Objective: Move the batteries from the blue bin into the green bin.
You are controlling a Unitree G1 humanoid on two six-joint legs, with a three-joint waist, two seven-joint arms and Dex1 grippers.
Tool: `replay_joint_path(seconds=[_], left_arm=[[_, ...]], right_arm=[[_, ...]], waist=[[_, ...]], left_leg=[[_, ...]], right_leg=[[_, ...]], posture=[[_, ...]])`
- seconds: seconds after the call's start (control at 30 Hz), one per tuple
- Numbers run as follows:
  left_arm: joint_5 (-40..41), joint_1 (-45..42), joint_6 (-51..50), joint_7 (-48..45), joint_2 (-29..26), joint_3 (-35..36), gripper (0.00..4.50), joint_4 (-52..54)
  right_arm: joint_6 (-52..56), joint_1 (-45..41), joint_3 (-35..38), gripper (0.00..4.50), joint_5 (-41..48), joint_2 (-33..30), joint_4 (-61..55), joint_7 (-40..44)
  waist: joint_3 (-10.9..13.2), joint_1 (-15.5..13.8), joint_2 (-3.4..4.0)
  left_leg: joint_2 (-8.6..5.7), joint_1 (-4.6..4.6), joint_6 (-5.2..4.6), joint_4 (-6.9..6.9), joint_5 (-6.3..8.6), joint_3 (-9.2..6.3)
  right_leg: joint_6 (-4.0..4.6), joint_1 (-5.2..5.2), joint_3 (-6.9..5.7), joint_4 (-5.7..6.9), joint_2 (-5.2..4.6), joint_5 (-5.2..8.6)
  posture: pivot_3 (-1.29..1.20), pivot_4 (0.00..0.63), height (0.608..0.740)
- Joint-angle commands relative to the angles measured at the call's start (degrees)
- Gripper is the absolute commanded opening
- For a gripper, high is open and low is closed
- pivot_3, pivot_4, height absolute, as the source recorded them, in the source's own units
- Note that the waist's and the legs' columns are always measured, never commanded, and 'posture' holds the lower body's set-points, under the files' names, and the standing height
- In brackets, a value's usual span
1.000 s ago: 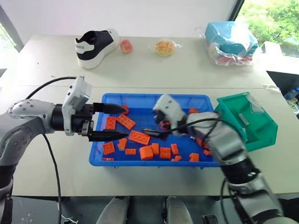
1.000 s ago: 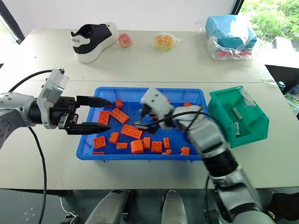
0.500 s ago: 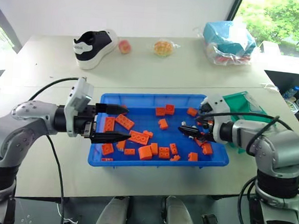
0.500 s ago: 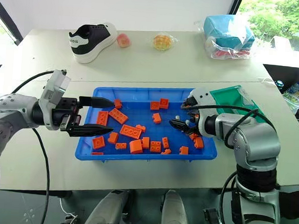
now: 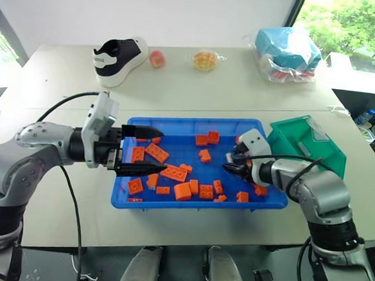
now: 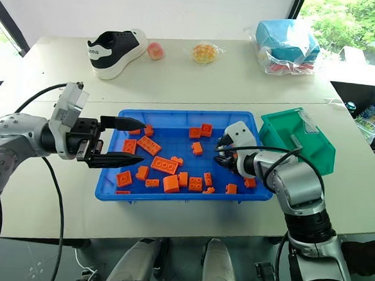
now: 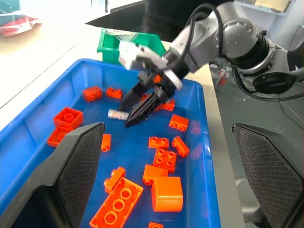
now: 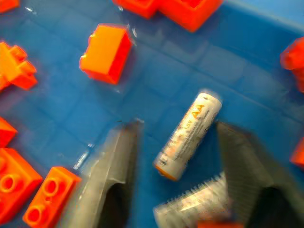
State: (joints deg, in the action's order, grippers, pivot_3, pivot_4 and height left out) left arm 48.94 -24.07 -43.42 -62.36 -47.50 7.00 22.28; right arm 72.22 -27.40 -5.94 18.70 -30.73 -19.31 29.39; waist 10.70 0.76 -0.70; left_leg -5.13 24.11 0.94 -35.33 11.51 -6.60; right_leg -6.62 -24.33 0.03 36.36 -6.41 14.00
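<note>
The blue bin lies in the middle of the table, strewn with orange bricks. My right gripper reaches down into its right part. In the right wrist view a white AA battery lies flat on the bin floor between my two fingers, which stand apart on either side without touching it. The left wrist view shows the same battery just off those fingertips. The green bin stands at the blue bin's right end, with a slim pale cylinder inside. My left gripper hangs open over the bin's left end, holding nothing.
At the back of the table are a black-and-white shoe, a small pink fruit, a bagged yellow pastry and a light-blue bagged bundle. Bare tabletop surrounds the blue bin on the left and at the front.
My right gripper has swung from the middle of the blue bin to its right part and dropped lower, and its fingers have narrowed around a battery. The left gripper has stayed in place.
</note>
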Motion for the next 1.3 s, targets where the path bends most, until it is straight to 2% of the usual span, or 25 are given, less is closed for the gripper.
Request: replay_joint_path(seconds=[0.03,0.07,0.2,0.27,0.37,0.47,0.6,0.67,0.83,0.97,1.1,1.3], left_arm=[[0.3,-1.6,0.4,-0.2,-0.1,0.2,4.50,0.1],[0.3,-1.7,0.4,-0.3,-0.1,0.2,4.50,0.0],[0.1,-1.7,0.7,-0.6,-0.1,0.2,4.50,-0.4],[0.0,-1.5,0.7,-0.5,0.0,0.2,4.50,-0.4],[-0.2,-1.0,1.0,-0.7,-0.1,0.1,4.50,-0.3],[-0.5,-1.1,1.3,-0.7,0.2,-0.3,4.50,-0.6],[-1.0,-2.2,1.6,-0.8,1.0,-1.2,4.50,-1.5],[-1.3,-2.8,1.7,-1.0,1.4,-1.6,4.50,-1.8],[-1.8,-3.8,1.7,-1.8,1.4,-1.8,4.50,-2.7],[-2.3,-4.6,1.7,-2.3,1.5,-2.1,4.50,-3.3],[-2.6,-5.8,1.7,-2.4,1.9,-2.5,4.50,-4.1],[-2.3,-4.8,1.7,-1.6,1.8,-1.8,4.50,-2.6]], right_arm=[[0.7,-0.2,1.4,0.24,0.6,0.0,-0.7,-0.7],[1.1,-0.6,2.2,0.02,1.1,0.1,-1.3,-0.8],[6.3,-4.4,9.6,0.03,4.1,1.0,-4.8,-1.7],[9.9,-8.2,16.4,0.03,4.9,-0.3,-5.3,-2.4],[12.2,-10.5,22.5,0.03,4.5,-4.2,-4.2,-3.4],[10.4,-8.3,25.6,0.03,3.5,-8.6,-2.3,-3.7],[6.0,-3.7,27.3,0.03,1.2,-10.1,0.4,-5.9],[4.6,-2.0,26.9,1.10,0.8,-10.0,0.7,-6.4],[-6.5,-0.1,22.2,3.54,-1.4,-13.1,-0.7,-4.5],[-19.6,-1.3,14.8,3.54,0.3,-19.2,-0.7,8.8],[-33.7,-5.0,2.1,3.54,-0.4,-26.4,5.0,30.9],[-50.4,-13.8,-13.6,3.54,-10.4,-26.0,21.6,48.2]], waist=[[0.0,0.0,0.00],[0.0,-0.1,0.00],[0.0,-0.1,0.01],[0.0,-0.1,0.05],[0.0,-0.4,0.03],[0.0,-0.4,-0.01],[0.0,0.0,0.00],[0.0,0.2,0.01],[0.0,0.2,0.03],[0.0,0.2,0.03],[0.0,0.2,0.02],[0.0,0.2,0.00]], left_leg=[[0.00,0.00,0.00,-0.01,0.00,0.00],[-0.01,0.00,0.00,-0.04,0.00,0.00],[-0.02,0.02,0.00,-0.05,0.00,-0.01],[-0.02,0.02,0.00,-0.05,0.00,0.00],[-0.03,0.04,0.00,-0.05,0.00,-0.01],[-0.03,0.04,-0.04,0.00,0.03,-0.03],[-0.02,0.04,-0.06,0.02,0.03,0.04],[-0.02,0.03,-0.06,0.01,0.03,0.12],[0.00,0.01,-0.06,0.00,0.02,0.13],[0.00,0.01,-0.07,-0.02,0.03,0.15],[0.01,0.01,-0.07,-0.06,0.03,0.15],[0.01,0.00,-0.07,-0.14,0.04,0.13]], right_leg=[[0.00,0.01,0.00,0.00,0.00,0.00],[0.00,0.03,0.00,0.00,0.00,0.00],[0.00,0.02,0.00,0.00,-0.01,0.00],[0.00,0.01,0.00,0.00,-0.01,0.00],[0.00,0.01,-0.01,-0.01,-0.01,0.00],[0.00,0.03,-0.05,-0.03,-0.01,0.00],[0.00,0.02,-0.02,-0.04,-0.04,0.00],[0.00,0.00,0.02,-0.03,-0.05,0.00],[-0.01,0.00,0.03,-0.01,-0.02,0.00],[-0.02,0.01,0.02,-0.02,-0.02,0.00],[-0.03,0.05,-0.01,-0.04,-0.01,0.01],[-0.05,0.09,-0.02,-0.04,-0.01,0.00]], posture=[[0.00,0.150,0.730],[0.00,0.150,0.730],[0.00,0.150,0.730],[0.00,0.150,0.730],[0.00,0.150,0.730],[0.00,0.150,0.730],[0.00,0.150,0.730],[0.00,0.150,0.730],[0.00,0.150,0.730],[0.00,0.150,0.730],[0.00,0.150,0.730],[0.00,0.150,0.730]])
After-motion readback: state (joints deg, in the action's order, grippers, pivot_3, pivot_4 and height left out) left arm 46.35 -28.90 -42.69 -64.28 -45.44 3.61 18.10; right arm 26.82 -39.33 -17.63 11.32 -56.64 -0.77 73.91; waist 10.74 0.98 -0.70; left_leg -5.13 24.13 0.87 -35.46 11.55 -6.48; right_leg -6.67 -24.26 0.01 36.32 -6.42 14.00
